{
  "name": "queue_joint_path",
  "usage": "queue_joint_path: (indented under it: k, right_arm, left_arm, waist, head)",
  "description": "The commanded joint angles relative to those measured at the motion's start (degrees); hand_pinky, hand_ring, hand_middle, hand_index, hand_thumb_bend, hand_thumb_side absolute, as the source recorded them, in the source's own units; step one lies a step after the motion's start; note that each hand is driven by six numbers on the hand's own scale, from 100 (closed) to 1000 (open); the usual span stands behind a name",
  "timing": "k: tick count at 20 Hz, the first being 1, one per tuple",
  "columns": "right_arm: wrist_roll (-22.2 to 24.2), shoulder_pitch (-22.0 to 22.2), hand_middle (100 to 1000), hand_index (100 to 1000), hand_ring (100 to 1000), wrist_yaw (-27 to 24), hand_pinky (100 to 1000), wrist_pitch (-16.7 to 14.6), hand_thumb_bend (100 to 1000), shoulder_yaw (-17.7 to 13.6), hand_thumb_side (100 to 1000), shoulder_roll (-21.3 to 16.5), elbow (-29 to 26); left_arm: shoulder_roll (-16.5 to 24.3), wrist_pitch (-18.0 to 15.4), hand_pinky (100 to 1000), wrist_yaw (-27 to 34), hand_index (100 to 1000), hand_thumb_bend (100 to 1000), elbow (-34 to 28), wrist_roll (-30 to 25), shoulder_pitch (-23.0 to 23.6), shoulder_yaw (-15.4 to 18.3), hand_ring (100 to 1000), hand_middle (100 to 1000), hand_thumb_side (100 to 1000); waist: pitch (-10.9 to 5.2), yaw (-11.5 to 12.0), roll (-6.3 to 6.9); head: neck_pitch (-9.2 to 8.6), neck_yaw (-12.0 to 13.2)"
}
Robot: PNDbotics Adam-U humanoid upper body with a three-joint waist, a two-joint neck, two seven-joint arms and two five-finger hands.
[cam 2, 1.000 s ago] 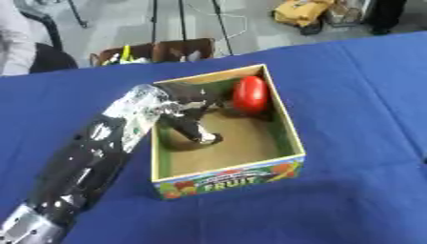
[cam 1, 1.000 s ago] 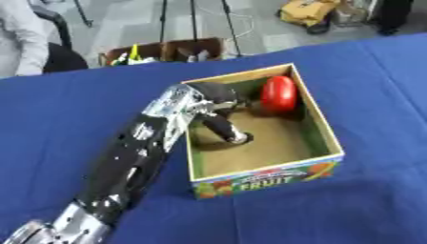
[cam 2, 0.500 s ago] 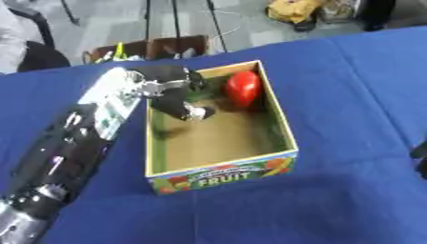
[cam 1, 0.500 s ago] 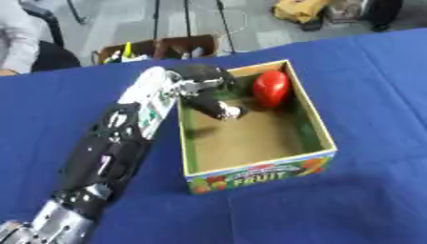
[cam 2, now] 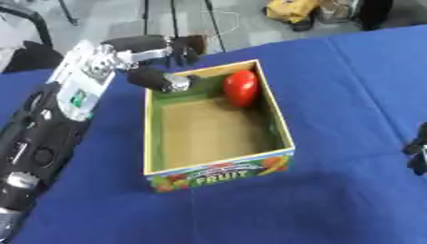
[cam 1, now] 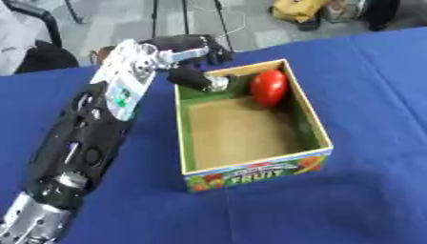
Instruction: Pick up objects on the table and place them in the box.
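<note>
An open cardboard fruit box (cam 1: pixel 252 172) stands on the blue table (cam 1: pixel 375 95). A red rounded object (cam 1: pixel 269 87) lies in its far right corner, leaning on the wall. The rest of the brown floor is bare. My left arm (cam 1: pixel 92 138) reaches in from the lower left, and my left hand (cam 1: pixel 185 48) hovers over the box's far left corner. Its fingers are relaxed and hold nothing, while its thumb (cam 1: pixel 197 79) hangs over the rim. Only a dark sliver of my right hand (cam 2: pixel 415 153) shows at the right edge in the right eye view.
Beyond the table's far edge lies a grey floor with a yellow object (cam 1: pixel 302 9), stand legs (cam 1: pixel 218 19) and a dark chair (cam 1: pixel 42 57). Blue cloth spreads to the right of and in front of the box.
My left hand has lifted out of the box and drawn back to its far left corner. The whole picture has shifted, so the head has moved. The red object stays in place.
</note>
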Motion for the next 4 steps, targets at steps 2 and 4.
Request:
queue_joint_path:
  k: [2, 4]
  right_arm:
    - [-0.7, -0.1, 250, 452, 291, -0.6, 379, 0.0, 100, -0.6, 811, -0.9, -1.2]
    - [-1.0, 0.0, 250, 452, 291, -0.7, 379, 0.1, 100, -0.8, 811, -1.0, -1.2]
  left_arm:
    - [3.7, 1.9, 639, 4.7, 862, 141, -8.0, 1.6, 0.7, 2.4, 721, 700, 825]
    - [5.2, 3.4, 612, 8.0, 840, 100, -12.6, 3.3, 2.4, 3.3, 693, 668, 797]
  waist:
    - [-1.74, 0.7, -0.85]
    - [-1.94, 1.2, -1.02]
  head:
    - [0.79, -0.8]
    - [1.03, -1.3]
